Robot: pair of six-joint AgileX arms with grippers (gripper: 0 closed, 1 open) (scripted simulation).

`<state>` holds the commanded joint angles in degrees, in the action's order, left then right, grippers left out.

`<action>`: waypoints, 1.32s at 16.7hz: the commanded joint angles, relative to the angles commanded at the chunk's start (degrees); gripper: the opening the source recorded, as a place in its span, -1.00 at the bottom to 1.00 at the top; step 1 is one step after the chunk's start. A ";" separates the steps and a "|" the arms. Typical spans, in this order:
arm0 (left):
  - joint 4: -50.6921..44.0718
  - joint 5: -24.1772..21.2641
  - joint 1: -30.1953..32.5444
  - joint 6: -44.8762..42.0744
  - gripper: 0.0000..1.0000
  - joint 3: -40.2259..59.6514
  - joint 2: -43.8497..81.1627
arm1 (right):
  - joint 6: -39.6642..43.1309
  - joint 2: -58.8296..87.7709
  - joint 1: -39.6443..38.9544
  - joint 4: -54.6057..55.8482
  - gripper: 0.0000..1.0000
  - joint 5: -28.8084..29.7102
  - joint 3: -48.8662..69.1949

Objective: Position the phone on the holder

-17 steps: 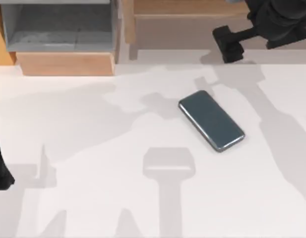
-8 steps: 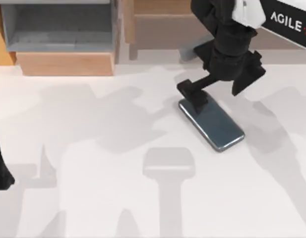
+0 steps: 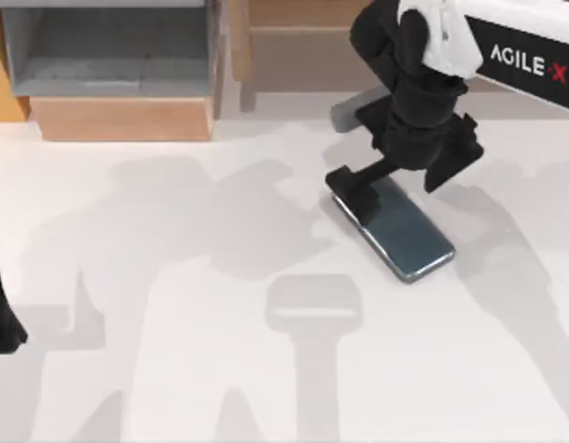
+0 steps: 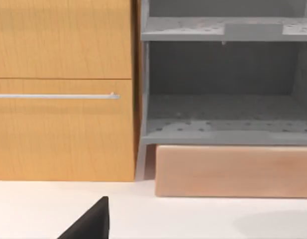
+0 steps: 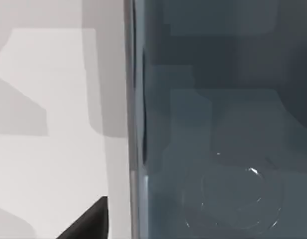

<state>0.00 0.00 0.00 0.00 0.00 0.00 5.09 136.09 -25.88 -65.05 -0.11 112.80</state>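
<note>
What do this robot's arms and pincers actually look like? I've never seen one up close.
The right arm has a white shell with "AGILE·X" printed on a black band, the X in red. Its wrist and right gripper are matte black and blocky, ending in squared fingers. The left arm, parked at the table's left edge, shows as a plain black shape.

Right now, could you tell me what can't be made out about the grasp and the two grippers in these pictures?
- Right gripper, top view: the wrist covers most of it, so its opening is unclear.
- Phone, top view: its far end lies under that gripper, so contact is unclear.
- Phone, right wrist view: cut off by the picture's edges.
- Left gripper, top view: cut off at the left edge.
</note>
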 joint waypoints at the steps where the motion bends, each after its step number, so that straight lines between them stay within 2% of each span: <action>1: 0.00 0.00 0.00 0.00 1.00 0.00 0.00 | -0.06 0.68 -0.02 2.48 1.00 0.01 -1.53; 4: 0.00 0.00 0.00 0.00 1.00 0.00 0.00 | -0.16 2.40 -0.12 7.77 1.00 0.03 -5.26; 8: 0.00 0.00 0.00 0.00 1.00 0.00 0.00 | -0.18 2.63 -0.14 8.41 1.00 0.03 -5.82; 21: 0.00 0.00 0.00 0.00 1.00 0.00 0.00 | -0.18 2.63 -0.14 8.41 -0.96 0.03 -5.82; 22: 0.00 0.00 0.00 0.00 1.00 0.00 0.00 | -0.18 2.63 -0.14 8.41 -1.00 0.03 -5.82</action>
<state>0.00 0.00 0.00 0.00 0.00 0.00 4.92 138.72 -26.02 -56.64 -0.08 106.98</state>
